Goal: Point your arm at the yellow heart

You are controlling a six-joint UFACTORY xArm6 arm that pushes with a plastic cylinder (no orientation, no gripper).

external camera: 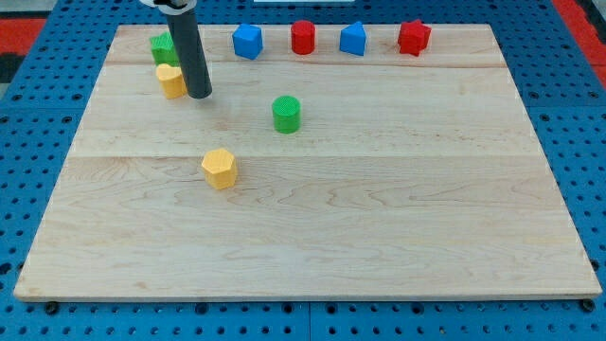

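The yellow heart (171, 80) lies near the board's top left corner. My tip (199, 95) rests on the board just to the heart's right, close to it or touching it; I cannot tell which. The dark rod rises from the tip to the view's top edge. A green block (162, 45) sits directly above the heart, partly hidden by the rod. A yellow hexagon (219, 169) lies lower down, left of the board's middle.
A green cylinder (287, 114) stands right of my tip. Along the top edge sit a blue block (247, 42), a red cylinder (303, 38), a second blue block (353, 39) and a red star (413, 37). The wooden board (379, 218) lies on a blue pegboard.
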